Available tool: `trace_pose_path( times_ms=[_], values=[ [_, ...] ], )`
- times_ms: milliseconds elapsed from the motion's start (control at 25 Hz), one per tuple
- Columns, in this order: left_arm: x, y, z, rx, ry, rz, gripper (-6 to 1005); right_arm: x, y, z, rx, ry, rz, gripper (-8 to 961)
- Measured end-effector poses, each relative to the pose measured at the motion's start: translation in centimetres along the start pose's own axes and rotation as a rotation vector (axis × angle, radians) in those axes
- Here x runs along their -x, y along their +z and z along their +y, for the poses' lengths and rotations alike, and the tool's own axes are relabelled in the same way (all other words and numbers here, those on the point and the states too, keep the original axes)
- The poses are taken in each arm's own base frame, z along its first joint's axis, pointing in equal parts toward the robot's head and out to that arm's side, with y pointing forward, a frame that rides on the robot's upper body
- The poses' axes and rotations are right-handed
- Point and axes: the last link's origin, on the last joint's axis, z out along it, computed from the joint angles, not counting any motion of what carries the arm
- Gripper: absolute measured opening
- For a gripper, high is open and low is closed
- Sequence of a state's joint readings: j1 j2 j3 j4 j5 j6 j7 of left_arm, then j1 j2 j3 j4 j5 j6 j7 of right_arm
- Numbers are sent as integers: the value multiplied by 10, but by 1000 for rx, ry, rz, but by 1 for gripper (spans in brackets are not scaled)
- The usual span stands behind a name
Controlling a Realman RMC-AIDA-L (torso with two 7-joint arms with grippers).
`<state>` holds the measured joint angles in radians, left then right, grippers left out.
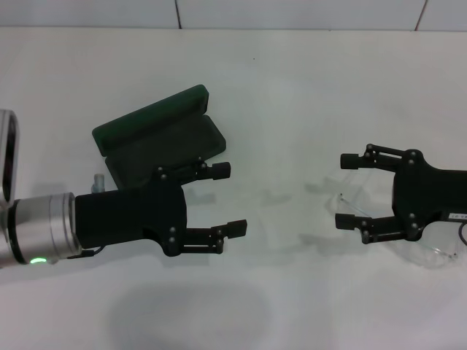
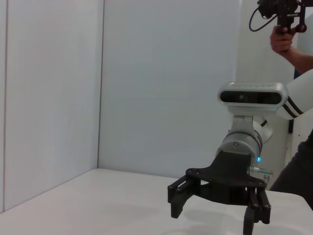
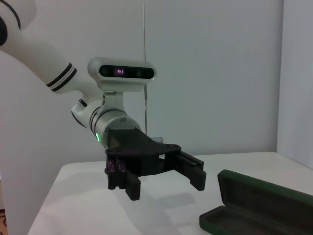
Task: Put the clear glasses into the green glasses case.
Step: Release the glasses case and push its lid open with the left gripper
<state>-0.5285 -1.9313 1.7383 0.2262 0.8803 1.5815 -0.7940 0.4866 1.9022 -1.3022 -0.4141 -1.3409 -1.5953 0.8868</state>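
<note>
The green glasses case (image 1: 157, 142) lies open on the white table (image 1: 292, 87), far left, lid tipped back. Just in front of it hangs the left gripper (image 1: 228, 199) — fingers spread wide, holding nothing. Over on the right, the right gripper (image 1: 346, 190) hovers with fingers apart above the clear glasses (image 1: 430, 251), which rest on the table, partly hidden beneath it.

White tabletop (image 1: 292, 87) throughout — matte, evenly lit, faint soft shadows. Behind it, pale wall panels (image 2: 161, 83) with thin vertical seams — meeting at a corner.
</note>
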Motion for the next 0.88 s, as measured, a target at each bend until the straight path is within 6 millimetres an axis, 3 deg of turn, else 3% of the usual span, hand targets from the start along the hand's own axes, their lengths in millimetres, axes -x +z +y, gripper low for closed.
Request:
trace_pose_path(
  times_ms=[440, 560, 760, 880],
  values=[
    [-10, 0, -14, -56, 14, 33, 885, 2, 3, -3, 15, -9, 10, 887],
    [-20, -6, -38, -161, -14, 37, 884, 2, 3, -3, 16, -11, 13, 887],
    [-35, -13, -88, -312, -54, -116, 883, 2, 3, -4, 22, -13, 19, 887],
    [-40, -12, -103, -358, -48, -199, 882, 2, 3, -3, 24, -12, 23, 887]
  ],
)
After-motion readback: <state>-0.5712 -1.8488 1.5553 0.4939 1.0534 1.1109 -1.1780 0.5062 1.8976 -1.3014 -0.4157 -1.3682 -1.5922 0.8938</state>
